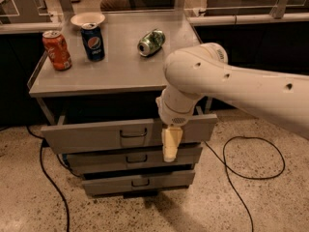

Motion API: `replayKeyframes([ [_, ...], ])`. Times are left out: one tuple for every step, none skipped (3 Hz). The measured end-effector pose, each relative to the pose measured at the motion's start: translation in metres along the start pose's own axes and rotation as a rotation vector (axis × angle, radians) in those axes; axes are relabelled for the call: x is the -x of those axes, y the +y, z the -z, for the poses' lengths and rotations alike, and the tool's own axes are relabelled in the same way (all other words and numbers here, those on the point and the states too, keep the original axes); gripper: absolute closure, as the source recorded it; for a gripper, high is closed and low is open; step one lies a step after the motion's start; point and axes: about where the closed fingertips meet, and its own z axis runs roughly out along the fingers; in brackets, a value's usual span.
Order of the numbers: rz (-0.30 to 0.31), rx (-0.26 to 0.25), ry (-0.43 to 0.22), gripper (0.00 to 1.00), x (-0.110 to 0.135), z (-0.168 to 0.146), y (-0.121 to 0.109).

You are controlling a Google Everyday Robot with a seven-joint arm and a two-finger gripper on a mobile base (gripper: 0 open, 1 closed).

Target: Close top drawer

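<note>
Speckled floor (270, 207) lies open before the cabinet (116, 76). Its top drawer (87, 138) stands pulled out. At that front the tool (171, 148) hangs wide open, handle (133, 133) just left.

Hand (171, 146) at top drawer (91, 138) front; open floor (203, 204) before it.

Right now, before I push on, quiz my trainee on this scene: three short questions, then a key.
1. True or false: the top drawer is fully shut.
2. Which can on the cabinet top lies on its side? A orange can, B Pepsi can, C green can.
3. Fill in: the gripper hangs before the top drawer's front, to the ____ of its handle in the camera view.

Key: 1 false, it stands pulled out. 2 C. 3 right.
</note>
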Motion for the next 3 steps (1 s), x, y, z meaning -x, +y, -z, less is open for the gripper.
replayKeyframes([
  [-0.109,0.112,-0.065,0.0,0.0,0.004,0.015],
  [-0.192,0.182,-0.097,0.0,-0.002,-0.001,0.028],
  [-0.187,0.172,-0.089,0.0,-0.008,-0.01,0.041],
])
